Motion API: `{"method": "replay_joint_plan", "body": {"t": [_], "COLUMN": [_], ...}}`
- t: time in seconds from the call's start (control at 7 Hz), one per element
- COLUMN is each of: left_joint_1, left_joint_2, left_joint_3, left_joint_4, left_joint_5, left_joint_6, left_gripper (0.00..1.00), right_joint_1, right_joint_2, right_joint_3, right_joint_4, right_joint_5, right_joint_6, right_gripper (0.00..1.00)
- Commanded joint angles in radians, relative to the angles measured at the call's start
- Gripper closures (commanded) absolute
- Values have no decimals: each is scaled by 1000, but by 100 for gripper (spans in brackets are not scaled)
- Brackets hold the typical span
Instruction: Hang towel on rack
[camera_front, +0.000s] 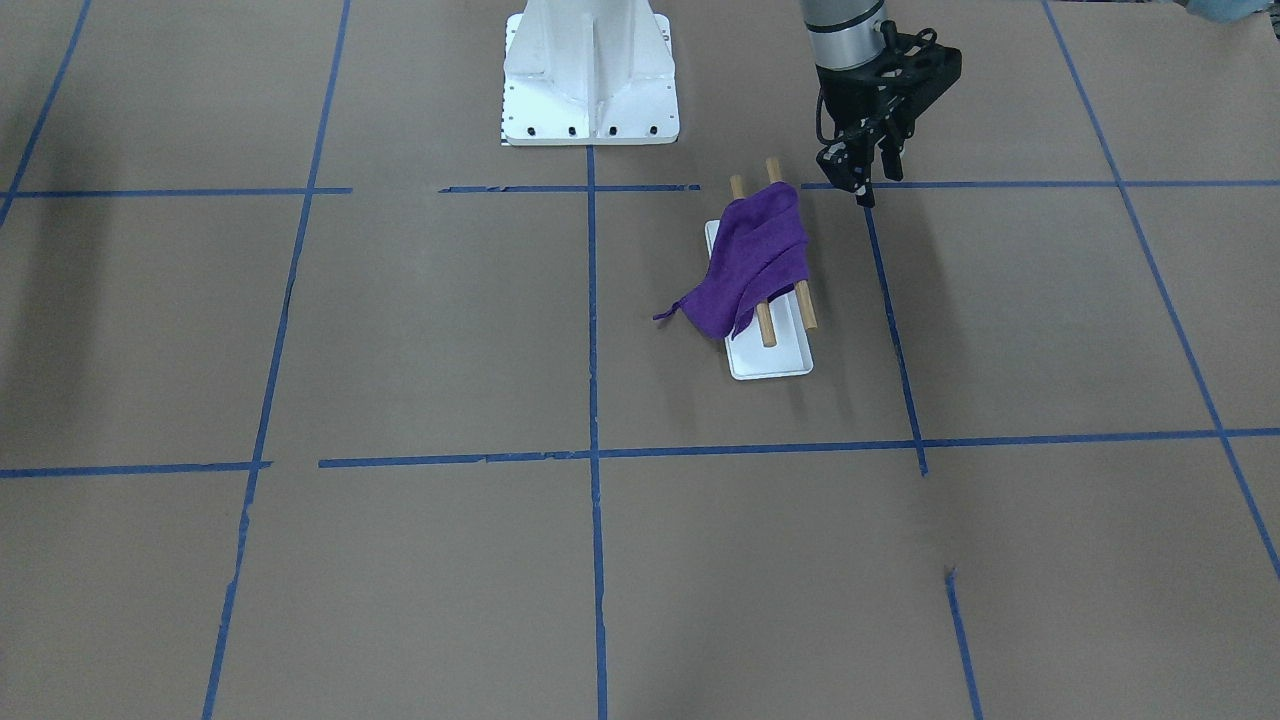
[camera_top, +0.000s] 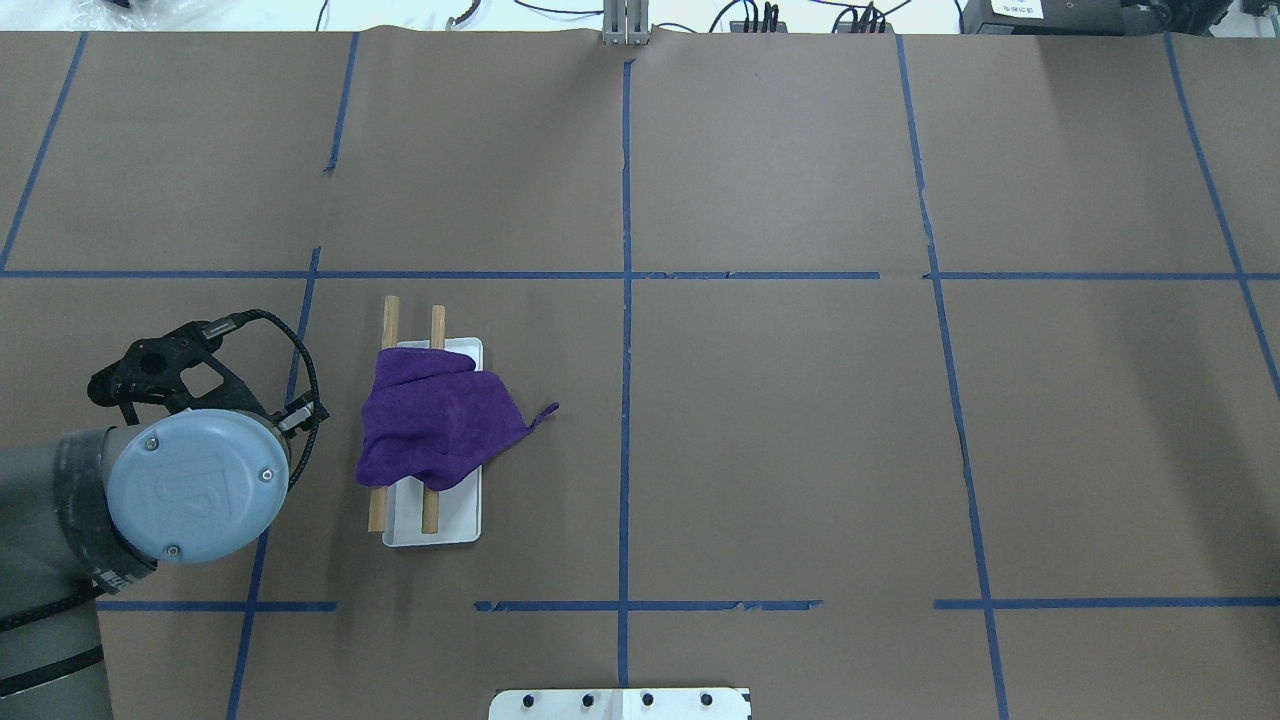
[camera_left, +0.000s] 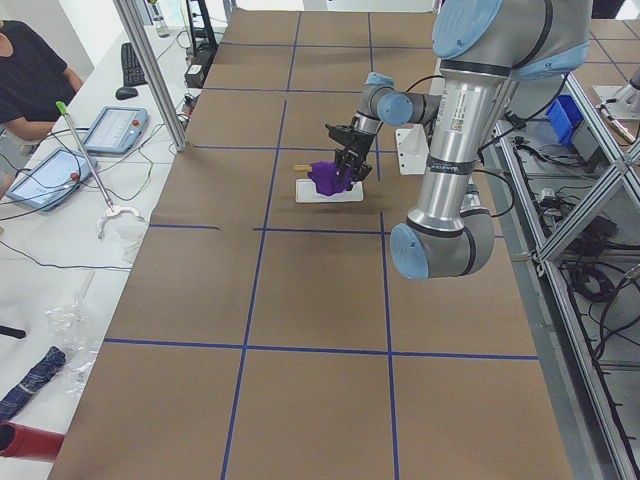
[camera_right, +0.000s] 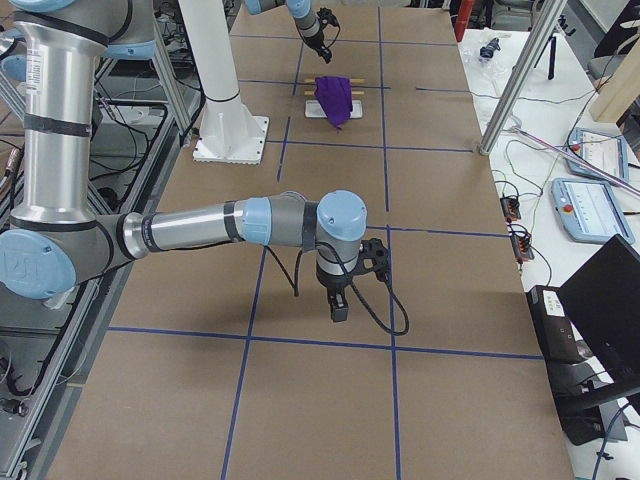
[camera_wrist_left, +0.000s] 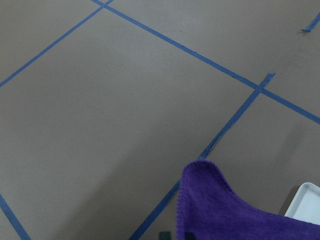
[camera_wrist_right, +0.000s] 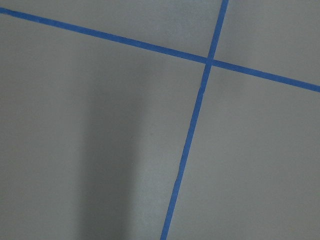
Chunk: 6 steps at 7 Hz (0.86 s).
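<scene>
The purple towel (camera_front: 755, 265) lies draped across both wooden rods (camera_front: 767, 330) of the rack, whose white base (camera_front: 770, 360) rests on the brown table. One corner of the towel trails onto the table. The towel (camera_top: 435, 420) covers the middle of the rods, and their ends stick out. My left gripper (camera_front: 880, 190) hangs above the table just beside the rack's robot-side end, apart from the towel, with its fingers a little apart and empty. The left wrist view shows the towel's edge (camera_wrist_left: 225, 210) and a base corner (camera_wrist_left: 305, 202). My right gripper (camera_right: 339, 312) is far away over bare table, open and empty.
The large white pedestal (camera_front: 590, 90) with bolt holes stands at the robot's side of the table. Blue tape lines (camera_top: 626, 300) divide the brown surface into squares. Operators' tablets and cables (camera_left: 110, 130) lie on a side bench beyond the table's edge.
</scene>
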Motion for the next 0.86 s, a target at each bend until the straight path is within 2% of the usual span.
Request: {"method": "replay_joint_plan", "body": {"t": [0.0,0.14,0.57,0.71], "left_joint_1": [-20,-38,-231,-294], "left_joint_2": [-1,-8,-48,-66], "left_joint_3": [-45,-55,-55,-44], "left_joint_4": [1,1,-12,-79], "left_joint_5": [-12,-47,-239,-306], "left_joint_6": [117,191,567,699], "left_gripper": [0,0,0,0], "right_joint_1": [0,0,0,0], "right_joint_2": [0,0,0,-2], "right_joint_3": [-1,-3,-1,-4], "right_joint_4": [0,0,0,0], "right_joint_5": [0,0,-1,-3], "right_joint_6": [-1,-3,-12,-9], "right_gripper": [0,0,0,0]}}
